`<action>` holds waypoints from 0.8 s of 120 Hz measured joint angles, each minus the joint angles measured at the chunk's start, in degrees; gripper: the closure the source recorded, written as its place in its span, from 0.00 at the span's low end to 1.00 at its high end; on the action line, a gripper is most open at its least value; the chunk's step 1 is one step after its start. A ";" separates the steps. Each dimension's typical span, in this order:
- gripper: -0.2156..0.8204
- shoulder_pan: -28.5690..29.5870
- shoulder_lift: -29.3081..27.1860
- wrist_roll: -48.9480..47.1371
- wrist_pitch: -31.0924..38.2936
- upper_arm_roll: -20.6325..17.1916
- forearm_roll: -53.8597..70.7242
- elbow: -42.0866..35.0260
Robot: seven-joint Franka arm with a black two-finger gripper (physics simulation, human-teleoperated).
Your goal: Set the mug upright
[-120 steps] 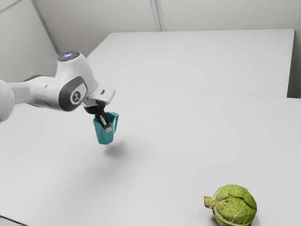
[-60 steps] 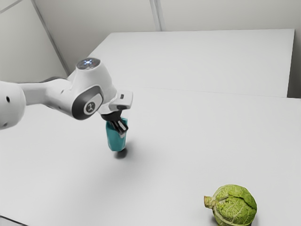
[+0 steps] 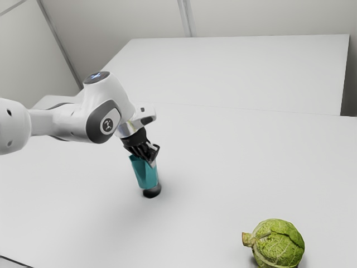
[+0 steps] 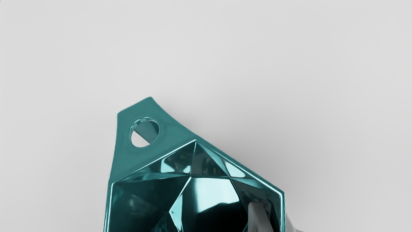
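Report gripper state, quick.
Gripper: closed, holding the mug, fingers pinching its wall from inside and outside.

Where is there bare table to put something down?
The white table is bare between the glossy teal mug and the round green cabbage, and from the cabbage back toward the far edge. It's crowded where the black two-finger gripper holds the mug; better not reach there.
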 joint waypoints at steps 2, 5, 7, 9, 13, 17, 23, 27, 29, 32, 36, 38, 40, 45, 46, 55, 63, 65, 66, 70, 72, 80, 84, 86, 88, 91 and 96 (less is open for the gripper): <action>0.96 0.00 0.05 -0.21 0.09 0.00 -0.01 0.00; 0.96 0.00 0.12 -0.51 0.22 0.00 -0.02 0.00; 0.96 -0.01 0.18 -0.70 0.31 0.01 -0.03 0.00; 0.96 -0.01 0.22 -0.89 0.42 0.01 -0.02 0.00; 0.96 -0.01 0.34 -1.25 0.62 0.01 -0.01 0.01; 0.96 -0.01 0.48 -1.59 0.80 0.01 -0.01 0.03; 0.96 -0.02 0.74 -2.07 1.02 0.06 0.00 0.05; 0.96 0.02 0.91 -2.37 1.14 0.07 0.00 0.07; 0.96 0.04 1.00 -2.51 1.19 0.07 0.00 0.07; 0.96 0.06 1.12 -2.72 1.27 0.08 0.00 0.08; 0.96 0.07 1.42 -2.98 1.35 0.11 0.02 0.12; 0.96 0.05 1.53 -3.10 1.39 0.15 0.03 0.14; 0.96 0.05 1.61 -3.23 1.43 0.18 0.04 0.15; 0.96 0.05 1.75 -3.52 1.51 0.25 0.05 0.16; 0.96 0.05 1.78 -3.57 1.52 0.27 0.06 0.18; 0.96 0.03 2.12 -4.05 1.77 0.43 0.09 0.35; 0.96 0.01 3.08 -4.41 2.38 0.68 0.13 0.91; 0.96 0.05 3.35 -4.50 2.53 0.70 0.14 1.12; 0.96 0.07 3.48 -4.54 2.61 0.71 0.14 1.22; 0.96 0.17 3.93 -4.71 2.97 0.73 0.15 1.53; 0.96 0.23 4.13 -4.79 3.18 0.73 0.15 1.64; 0.97 0.52 5.13 -5.09 4.26 0.64 0.13 2.11; 0.97 0.48 5.60 -5.24 4.73 0.78 0.13 2.49; 0.97 0.45 5.77 -5.31 4.94 0.86 0.13 2.67; 0.97 0.45 5.89 -5.37 5.13 0.91 0.13 2.81; 0.97 0.48 6.07 -5.47 5.39 0.94 0.12 3.03; 0.97 0.61 6.33 -5.62 5.76 0.91 0.12 3.31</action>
